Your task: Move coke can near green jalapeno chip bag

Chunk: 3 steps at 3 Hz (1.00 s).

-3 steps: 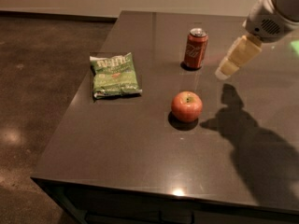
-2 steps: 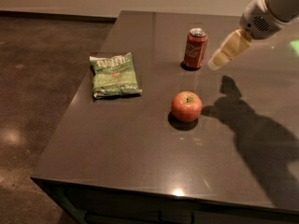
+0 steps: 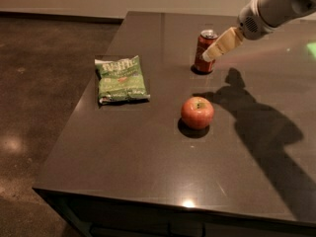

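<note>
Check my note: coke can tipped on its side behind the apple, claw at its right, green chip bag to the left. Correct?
No: the coke can stands upright, silver top up, per the camera view. The rest holds: behind the apple, claw at its right, green chip bag to the left.

On the surface (image 3: 148,167) the chip bag (image 3: 121,79) lies to the left, well apart from the can (image 3: 201,44), which stands farther back and to the right. The apple (image 3: 197,112) sits in front of the can. The gripper (image 3: 209,55) reaches in from the right, right at the can's upper side.
</note>
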Tool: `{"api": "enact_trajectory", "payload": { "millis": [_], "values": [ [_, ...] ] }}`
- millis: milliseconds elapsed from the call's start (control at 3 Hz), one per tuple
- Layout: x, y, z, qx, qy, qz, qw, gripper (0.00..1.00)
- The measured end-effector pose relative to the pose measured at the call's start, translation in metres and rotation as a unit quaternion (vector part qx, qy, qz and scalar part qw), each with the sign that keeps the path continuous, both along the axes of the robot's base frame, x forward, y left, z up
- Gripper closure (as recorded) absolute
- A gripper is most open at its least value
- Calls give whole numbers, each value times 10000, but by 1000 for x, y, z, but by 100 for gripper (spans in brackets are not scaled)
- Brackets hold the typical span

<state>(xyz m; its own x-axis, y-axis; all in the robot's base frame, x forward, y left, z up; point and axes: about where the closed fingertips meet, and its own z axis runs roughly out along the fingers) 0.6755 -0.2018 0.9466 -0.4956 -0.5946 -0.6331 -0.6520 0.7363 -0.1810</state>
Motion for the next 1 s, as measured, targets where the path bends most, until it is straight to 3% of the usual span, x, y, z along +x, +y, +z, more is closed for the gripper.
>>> {"api": "enact_trajectory", "payload": {
  "millis": [333,1000],
  "values": [
    [28,11,-8,208,-83,-195,9996,0],
    [57,23,-27,341,25,-258,9991,0]
  ]
}}
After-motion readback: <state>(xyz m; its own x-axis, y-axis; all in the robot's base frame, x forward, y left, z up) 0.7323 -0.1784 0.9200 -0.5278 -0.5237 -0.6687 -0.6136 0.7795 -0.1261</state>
